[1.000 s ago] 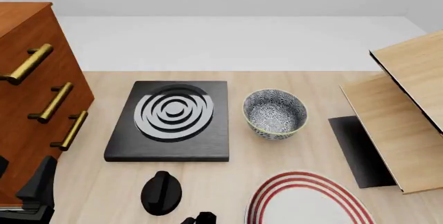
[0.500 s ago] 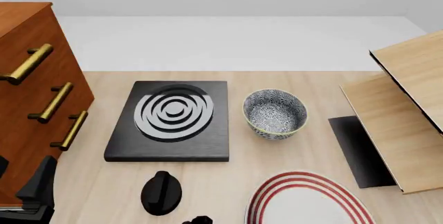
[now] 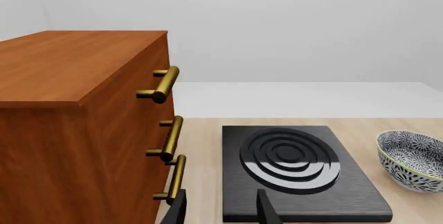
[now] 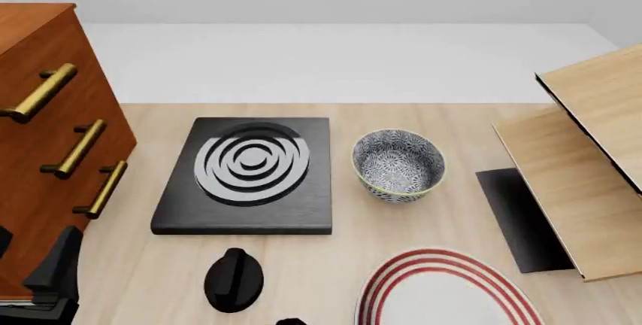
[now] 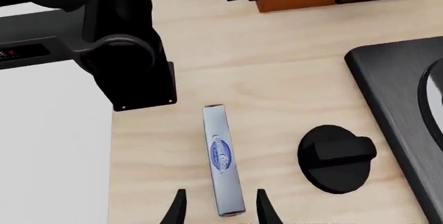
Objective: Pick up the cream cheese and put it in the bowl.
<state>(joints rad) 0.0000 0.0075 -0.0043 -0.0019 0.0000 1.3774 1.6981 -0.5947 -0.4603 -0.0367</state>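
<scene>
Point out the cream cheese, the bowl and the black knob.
cream cheese (image 5: pixel 221 154): right wrist view, on the blue oval logo.
bowl (image 4: pixel 399 161): front view, on the patterned inside.
black knob (image 4: pixel 234 278): front view, on the raised ridge at its middle.

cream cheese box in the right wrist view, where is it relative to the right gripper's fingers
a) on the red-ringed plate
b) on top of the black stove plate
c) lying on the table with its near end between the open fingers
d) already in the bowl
c: the cream cheese lies on the wooden table, its near end between the spread fingers of the right gripper, beside the black knob.
</scene>
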